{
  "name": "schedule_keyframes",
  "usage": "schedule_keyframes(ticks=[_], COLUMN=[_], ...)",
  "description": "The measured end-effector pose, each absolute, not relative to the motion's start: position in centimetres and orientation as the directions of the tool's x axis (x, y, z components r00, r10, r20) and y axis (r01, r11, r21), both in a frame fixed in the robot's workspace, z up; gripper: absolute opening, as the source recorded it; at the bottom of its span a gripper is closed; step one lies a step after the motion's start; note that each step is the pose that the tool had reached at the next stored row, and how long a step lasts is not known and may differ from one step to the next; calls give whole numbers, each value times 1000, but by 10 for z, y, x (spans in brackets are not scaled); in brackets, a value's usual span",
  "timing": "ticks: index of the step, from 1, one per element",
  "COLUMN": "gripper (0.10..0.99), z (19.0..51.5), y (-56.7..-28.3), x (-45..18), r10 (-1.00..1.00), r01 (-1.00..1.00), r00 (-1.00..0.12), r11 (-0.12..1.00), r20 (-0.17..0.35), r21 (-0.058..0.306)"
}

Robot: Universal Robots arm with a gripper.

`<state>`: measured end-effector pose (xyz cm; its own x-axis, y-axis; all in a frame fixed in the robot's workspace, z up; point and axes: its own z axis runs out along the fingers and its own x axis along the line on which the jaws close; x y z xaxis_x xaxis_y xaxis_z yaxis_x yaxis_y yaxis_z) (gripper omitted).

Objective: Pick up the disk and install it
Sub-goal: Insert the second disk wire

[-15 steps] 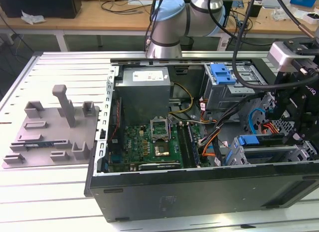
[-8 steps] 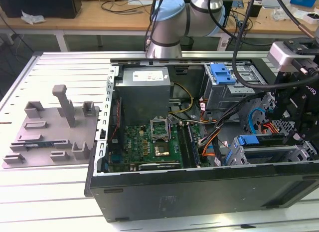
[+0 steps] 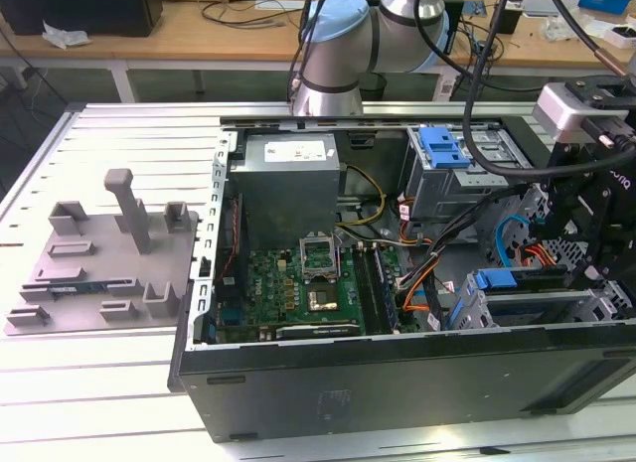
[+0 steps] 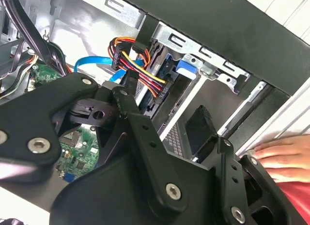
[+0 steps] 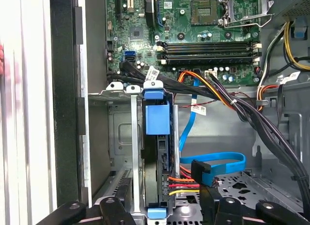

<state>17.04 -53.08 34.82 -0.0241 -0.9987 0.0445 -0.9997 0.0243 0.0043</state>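
one flat blue-framed disk [image 5: 157, 152] in cage [image 5: 118, 138]

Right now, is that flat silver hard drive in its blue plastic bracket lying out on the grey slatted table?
No: in the first wrist view the disk stands on edge inside the drive cage.

The exterior view is looking down at an angle on the whole open computer case [image 3: 397, 383] on the slatted table [image 3: 99, 383]. The first wrist view is pointing straight down, close in, at the drive bay [image 5: 157, 152] and motherboard [image 5: 193, 36]. The second wrist view is peering obliquely past the gripper linkage (very near) at that same bay [image 4: 186, 65].
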Motion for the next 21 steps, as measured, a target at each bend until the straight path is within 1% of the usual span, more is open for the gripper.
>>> schedule_keyframes(ticks=[2, 6, 9, 13, 16, 18, 21], gripper=[663, 663, 663, 663, 651, 514, 514], z=[348, 367, 373, 378, 378, 378, 378], y=[-528, -527, -526, -522, -513, -509, -507], x=[170, 170, 170, 170, 170, 170, 170], r10=[-999, -999, -999, -999, -999, -998, -998], r01=[-1000, -1000, -1000, -1000, -1000, -1000, -1000], r00=[-24, -24, -24, -24, -24, -23, -11], r11=[24, 24, 24, 24, 24, 23, 13], r20=[46, 46, 46, 46, 49, 60, 68], r21=[4, 4, 4, 4, 4, 7, 21])
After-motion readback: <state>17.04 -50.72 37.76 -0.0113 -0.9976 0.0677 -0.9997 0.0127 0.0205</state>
